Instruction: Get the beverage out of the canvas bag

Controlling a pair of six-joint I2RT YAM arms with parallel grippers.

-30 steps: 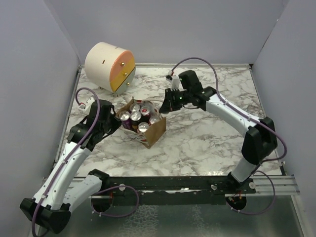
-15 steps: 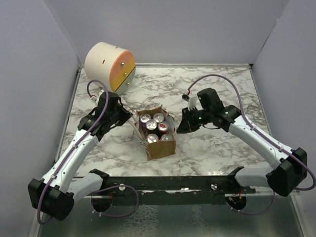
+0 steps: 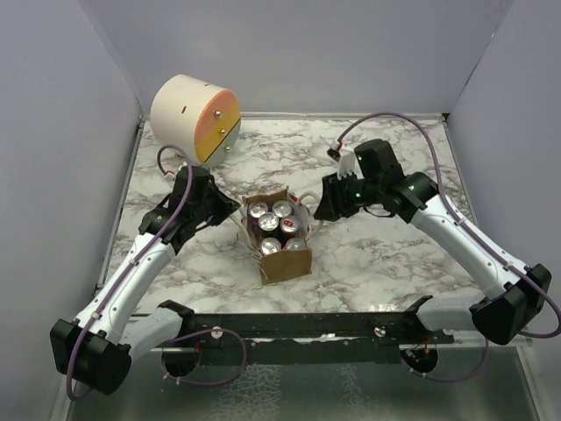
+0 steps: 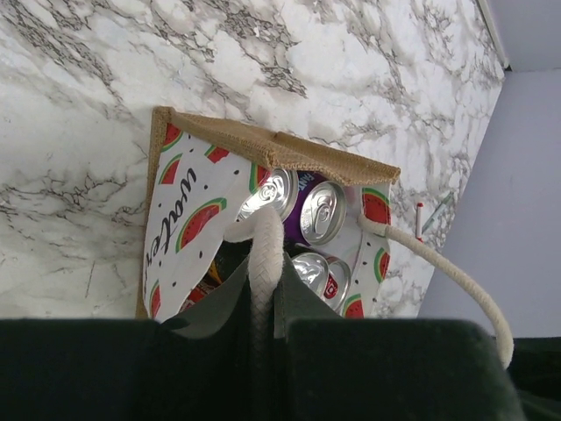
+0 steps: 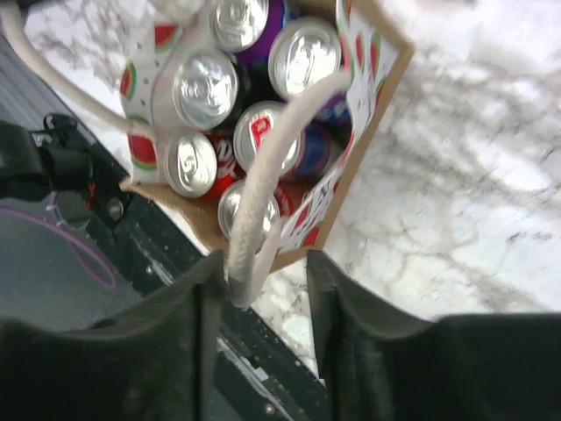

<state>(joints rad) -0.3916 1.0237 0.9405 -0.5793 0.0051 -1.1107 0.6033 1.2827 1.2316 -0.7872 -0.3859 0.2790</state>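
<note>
**Position.** The bag (image 3: 285, 263) stands upright on the table (image 3: 377, 263) between the two arms, with its mouth open. The cans (image 5: 204, 88) sit inside it, tops up.

**Count.** One bag, two rope handles and six cans, packed touching. One drum (image 3: 195, 118) sits well apart at the far left.

**Fingers.** The left fingers (image 4: 302, 307) are closed narrow on one rope handle (image 4: 263, 254). The right fingers (image 5: 337, 307) stand apart, with the other handle (image 5: 257, 189) loose between them, not pinched.

**Assessment.**
- The cans look rigid, smooth and likely slippery. Their weight depends on fill, which cannot be told.
- Tight packing leaves little room for fingers. The best hold is judged to be across the upper wall of an edge can.
- The bag is soft and may lift with the can unless restrained.
</note>
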